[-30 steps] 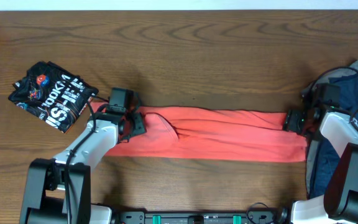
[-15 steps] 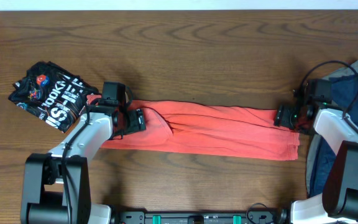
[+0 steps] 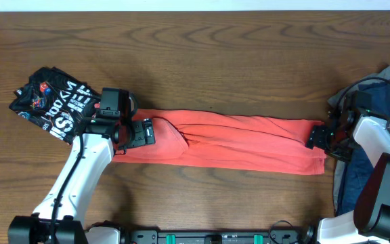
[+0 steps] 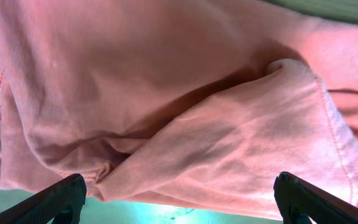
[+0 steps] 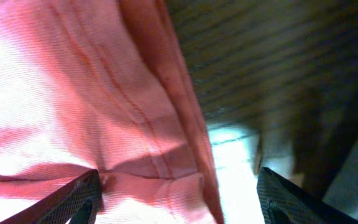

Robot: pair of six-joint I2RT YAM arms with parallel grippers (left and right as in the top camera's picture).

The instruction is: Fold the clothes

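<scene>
Both jaws have opened, coral shirt (image 3: 235, 141) between.

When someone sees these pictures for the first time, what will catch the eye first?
First comes the coral-red T-shirt, folded into a long band across the middle of the table. The left gripper and the right gripper sit at its two ends, both open. A crumpled black printed garment lies at the far left, and a navy garment at the right edge.
</scene>
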